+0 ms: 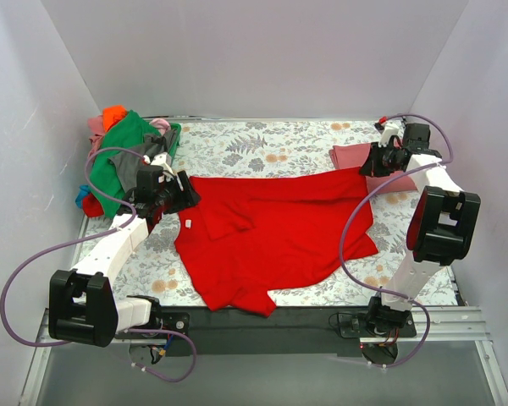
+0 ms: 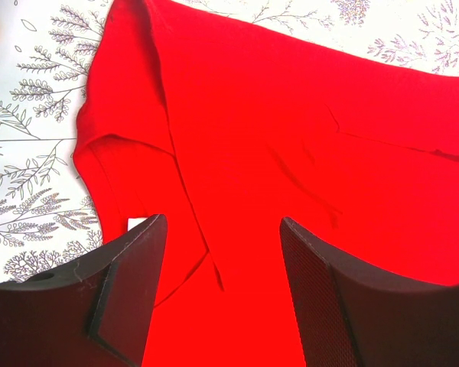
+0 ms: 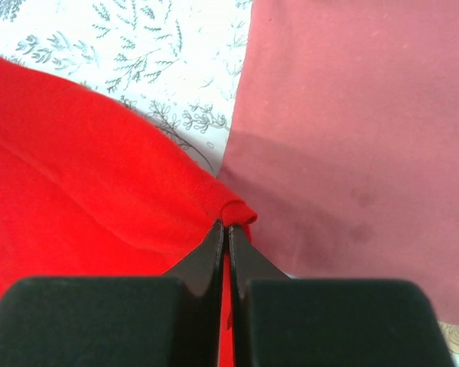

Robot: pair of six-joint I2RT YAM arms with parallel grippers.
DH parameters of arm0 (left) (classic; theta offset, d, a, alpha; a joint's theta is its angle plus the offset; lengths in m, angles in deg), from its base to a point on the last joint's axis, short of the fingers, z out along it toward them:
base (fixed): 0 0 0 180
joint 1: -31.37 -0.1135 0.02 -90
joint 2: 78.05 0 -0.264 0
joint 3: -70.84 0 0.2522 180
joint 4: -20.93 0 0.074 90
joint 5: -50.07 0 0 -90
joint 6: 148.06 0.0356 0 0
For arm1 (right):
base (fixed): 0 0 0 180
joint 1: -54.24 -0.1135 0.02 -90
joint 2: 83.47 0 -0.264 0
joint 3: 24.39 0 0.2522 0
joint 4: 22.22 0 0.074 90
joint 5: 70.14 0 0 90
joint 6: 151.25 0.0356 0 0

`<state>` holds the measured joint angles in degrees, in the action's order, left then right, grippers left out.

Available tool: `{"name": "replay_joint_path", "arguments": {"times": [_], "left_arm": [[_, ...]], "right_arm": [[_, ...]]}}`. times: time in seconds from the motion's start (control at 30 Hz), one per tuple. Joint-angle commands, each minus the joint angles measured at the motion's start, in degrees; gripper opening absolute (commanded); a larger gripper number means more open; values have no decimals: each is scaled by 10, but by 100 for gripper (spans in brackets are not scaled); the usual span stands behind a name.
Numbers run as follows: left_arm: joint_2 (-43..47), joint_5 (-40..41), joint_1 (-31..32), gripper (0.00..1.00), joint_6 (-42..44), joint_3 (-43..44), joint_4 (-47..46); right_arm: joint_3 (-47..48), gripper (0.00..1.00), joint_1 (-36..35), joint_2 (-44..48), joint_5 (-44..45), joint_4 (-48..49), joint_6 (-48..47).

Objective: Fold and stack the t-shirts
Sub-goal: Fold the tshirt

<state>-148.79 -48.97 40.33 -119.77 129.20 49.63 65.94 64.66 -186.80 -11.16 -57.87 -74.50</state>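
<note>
- Right tool (image 3: pixel 228 229), clamped on a far corner of the red t-shirt (image 1: pixel 275 233) spread across the worktop (image 1: pixel 237 148), pinches only a thin edge; it may slip.
- Left tool (image 2: pixel 222 223), spread apart above its left side, holds nothing; a one-sided pull would bunch the cloth.
- Dragging could disturb the adjacent rose-red shirt (image 1: pixel 349 155).

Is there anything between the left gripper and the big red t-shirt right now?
Nothing visible. The left gripper is open directly over the red t-shirt, and only its cloth shows between the fingers. The right gripper is shut on a corner of the same shirt, beside the rose-red shirt.
</note>
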Motion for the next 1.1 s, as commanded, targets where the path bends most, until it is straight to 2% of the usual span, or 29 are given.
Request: {"name": "replay_joint_path", "arguments": {"times": [0.0, 0.53, 1.07], "left_arm": [[4, 10, -3, 59, 9, 0, -6], [0, 16, -3, 59, 11, 1, -6], [6, 31, -3, 59, 14, 0, -6]], "right_arm": [[15, 3, -2, 0, 12, 38, 13], [88, 2, -22, -35, 64, 61, 22], [183, 1, -51, -112, 182, 120, 60]]}}
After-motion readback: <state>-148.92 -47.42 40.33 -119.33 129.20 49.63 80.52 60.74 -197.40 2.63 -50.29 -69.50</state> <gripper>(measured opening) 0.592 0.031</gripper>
